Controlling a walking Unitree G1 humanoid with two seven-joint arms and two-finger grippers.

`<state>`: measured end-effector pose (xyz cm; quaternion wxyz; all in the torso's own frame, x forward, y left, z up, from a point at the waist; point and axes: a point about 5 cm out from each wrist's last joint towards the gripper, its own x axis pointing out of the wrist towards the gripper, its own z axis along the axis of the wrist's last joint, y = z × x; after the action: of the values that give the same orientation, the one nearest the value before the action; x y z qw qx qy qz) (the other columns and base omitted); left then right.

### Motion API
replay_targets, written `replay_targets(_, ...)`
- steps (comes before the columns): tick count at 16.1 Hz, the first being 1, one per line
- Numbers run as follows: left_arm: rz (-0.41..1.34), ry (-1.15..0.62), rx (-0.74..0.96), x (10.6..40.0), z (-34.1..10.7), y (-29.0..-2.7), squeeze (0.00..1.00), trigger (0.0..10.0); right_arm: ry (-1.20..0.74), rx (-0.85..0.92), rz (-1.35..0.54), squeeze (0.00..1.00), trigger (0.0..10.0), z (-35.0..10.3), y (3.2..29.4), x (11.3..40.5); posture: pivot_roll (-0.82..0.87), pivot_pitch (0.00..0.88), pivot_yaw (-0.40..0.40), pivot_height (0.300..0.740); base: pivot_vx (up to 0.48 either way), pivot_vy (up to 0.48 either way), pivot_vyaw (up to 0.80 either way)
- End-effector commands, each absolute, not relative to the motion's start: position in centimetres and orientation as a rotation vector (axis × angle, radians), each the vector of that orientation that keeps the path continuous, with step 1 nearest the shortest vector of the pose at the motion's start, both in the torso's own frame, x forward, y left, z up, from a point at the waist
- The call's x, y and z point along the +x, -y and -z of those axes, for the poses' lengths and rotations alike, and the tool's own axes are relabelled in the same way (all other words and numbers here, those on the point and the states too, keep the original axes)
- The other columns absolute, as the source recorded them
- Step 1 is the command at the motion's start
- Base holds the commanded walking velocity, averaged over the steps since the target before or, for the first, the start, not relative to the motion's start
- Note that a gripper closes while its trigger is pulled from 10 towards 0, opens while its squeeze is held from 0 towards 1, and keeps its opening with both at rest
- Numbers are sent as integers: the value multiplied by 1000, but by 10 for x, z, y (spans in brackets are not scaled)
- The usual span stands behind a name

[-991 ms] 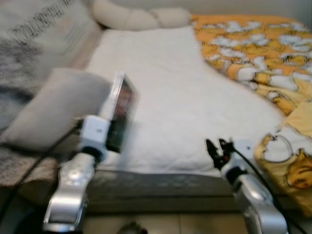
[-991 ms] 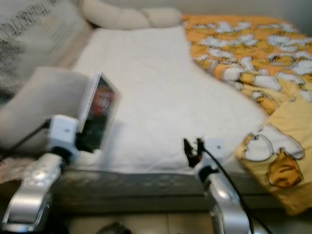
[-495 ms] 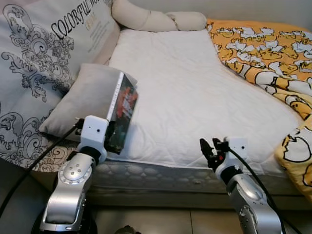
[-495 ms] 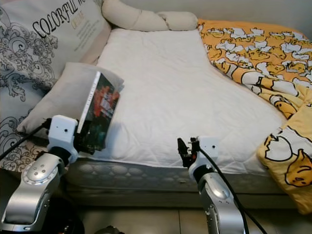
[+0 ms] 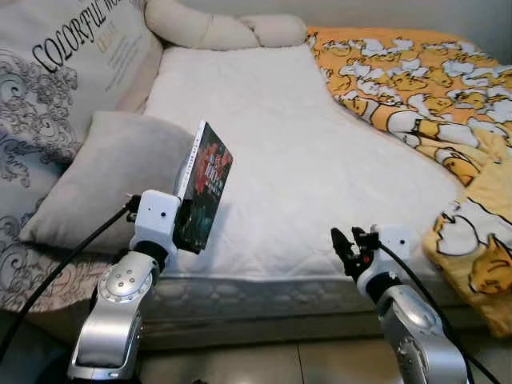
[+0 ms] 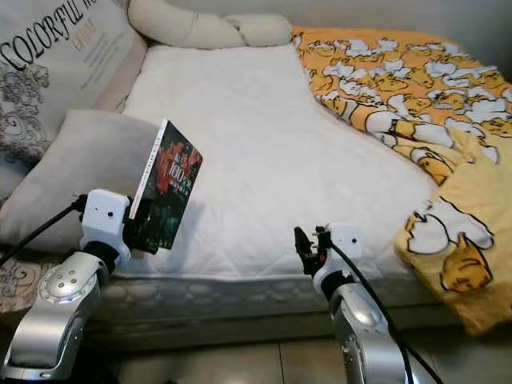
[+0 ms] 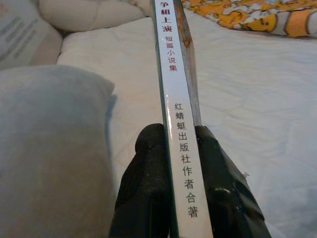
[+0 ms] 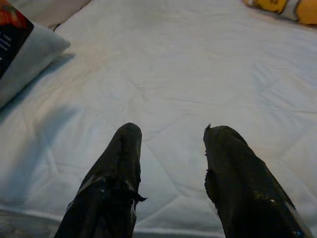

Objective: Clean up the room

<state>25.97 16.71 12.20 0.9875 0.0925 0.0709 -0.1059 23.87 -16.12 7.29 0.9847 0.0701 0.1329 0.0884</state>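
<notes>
Centrally in the left eye view, a white quilted mattress (image 5: 288,152) is spread from the upper middle down to the lower edge of the bed. At left of centre a dark-covered book (image 5: 204,188) is held upright and slightly tilted by the left gripper (image 5: 186,228), whose silver arm rises from the lower left corner. A grey pillow (image 5: 104,180) is seen just behind the book, and a large printed cushion (image 5: 56,88) is propped in the upper left. A cream bolster (image 5: 220,30) lies along the top, and an orange patterned duvet (image 5: 416,88) is bunched along the right side. At lower right the right gripper (image 5: 346,250) is held near the mattress edge.

Seen from the right eye view, the same layout is repeated, with the book (image 6: 166,188) at left and the right gripper (image 6: 304,252) at lower centre.

Along the left wrist view, the book's white spine (image 7: 178,124), printed with Chinese characters, is clamped between the two black fingers (image 7: 143,193); the pillow (image 7: 49,148) is at the left and the mattress (image 7: 257,109) at the right.

Across the right wrist view, the two black fingers (image 8: 111,183) are held apart with nothing between them, above the white mattress (image 8: 188,64).
</notes>
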Motion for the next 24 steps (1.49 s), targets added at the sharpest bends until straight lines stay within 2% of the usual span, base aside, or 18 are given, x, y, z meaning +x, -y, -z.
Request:
replay_targets(1,205,-97,193,259,-133,-168,0,10000,-267,133,-184,0,10000,-75,160,241,74,0,9,740,296,0,800)
replay_targets(12,247,-108,199,260,-131,-163,0,10000,-266,163,-154,0,10000,-75,164,238,60,0,23,740,283,0,58)
replay_targets(15,260,-110,197,260,-131,-161,0,10000,-266,190,-152,0,10000,-76,163,237,51,0,28,740,271,0,-800)
replay_targets(24,262,-149,43,271,-135,-172,0,10000,-315,99,-321,0,10000,-82,169,236,50,0,32,740,60,0,0)
